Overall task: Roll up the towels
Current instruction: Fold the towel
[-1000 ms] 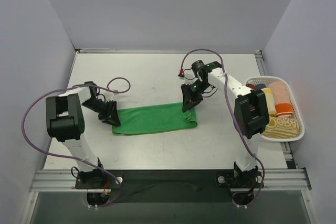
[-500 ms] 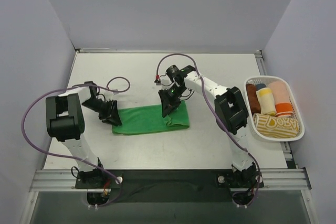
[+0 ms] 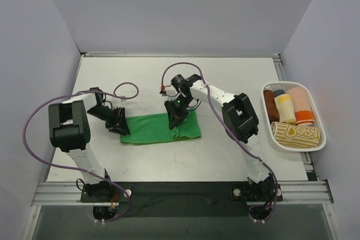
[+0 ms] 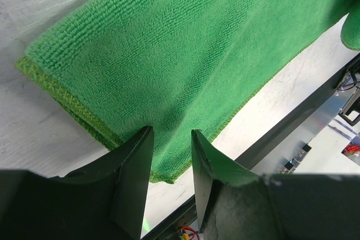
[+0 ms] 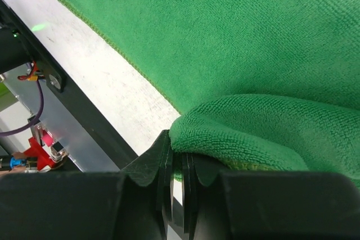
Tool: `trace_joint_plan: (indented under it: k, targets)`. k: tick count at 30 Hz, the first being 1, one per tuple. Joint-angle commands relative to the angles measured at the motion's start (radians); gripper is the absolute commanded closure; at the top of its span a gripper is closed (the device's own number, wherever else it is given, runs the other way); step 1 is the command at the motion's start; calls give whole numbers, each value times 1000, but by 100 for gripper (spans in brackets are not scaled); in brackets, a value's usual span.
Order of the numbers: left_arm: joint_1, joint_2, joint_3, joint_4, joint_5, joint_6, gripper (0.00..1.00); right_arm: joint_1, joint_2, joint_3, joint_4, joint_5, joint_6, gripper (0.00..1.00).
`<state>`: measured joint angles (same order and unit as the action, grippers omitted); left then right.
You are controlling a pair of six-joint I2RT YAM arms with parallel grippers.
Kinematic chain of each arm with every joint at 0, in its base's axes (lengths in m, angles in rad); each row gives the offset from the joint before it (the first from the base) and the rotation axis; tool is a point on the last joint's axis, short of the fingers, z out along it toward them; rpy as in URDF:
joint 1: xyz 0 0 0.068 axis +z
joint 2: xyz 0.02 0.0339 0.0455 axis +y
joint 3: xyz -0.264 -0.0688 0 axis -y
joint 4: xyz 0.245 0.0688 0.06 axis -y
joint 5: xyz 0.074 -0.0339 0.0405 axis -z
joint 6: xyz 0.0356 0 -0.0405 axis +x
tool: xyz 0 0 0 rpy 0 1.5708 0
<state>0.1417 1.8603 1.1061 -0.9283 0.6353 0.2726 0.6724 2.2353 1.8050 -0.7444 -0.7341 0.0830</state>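
Right jaws tight on green towel (image 5: 253, 37)

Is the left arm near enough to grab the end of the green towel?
Probably yes. The left tool sits right at the left end of the green towel with its jaws apart, and nothing lies between them and the cloth. The right tool is pinching the other end.

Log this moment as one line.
green towel: right end folded over | right gripper: shut on it | left gripper: open at left end
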Motion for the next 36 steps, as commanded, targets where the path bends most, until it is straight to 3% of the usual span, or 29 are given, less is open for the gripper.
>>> trace_joint_plan:
  k: [1, 9, 12, 13, 16, 19, 25, 30, 36]
  targets:
    - [9, -24, 3, -3, 37, 5, 56, 16, 20, 40, -16, 15, 8, 100]
    - [13, -30, -3, -6, 35, 8, 55, 27, 55, 66, -1, 29, 8, 100]
    - [13, -30, -3, -7, 38, 11, 54, 38, 49, 65, -4, 27, 0, 84]
    - [13, -29, -3, -9, 40, 13, 54, 38, 43, 56, -6, 24, -2, 71]
    - [16, -20, 0, -17, 41, 16, 53, 44, -15, 47, -9, 6, -2, 59]
    - [21, -18, 1, -21, 41, 20, 54, 33, -113, 33, -10, -10, -22, 54]
    - [22, -16, 5, -30, 35, 30, 54, -34, -246, -48, -9, -27, -49, 56]
    - [29, -19, 3, -30, 35, 27, 54, -92, -253, -154, -12, 45, -11, 63]
    - [42, -23, 0, -30, 33, 30, 54, -105, -211, -144, -3, 167, -12, 60]
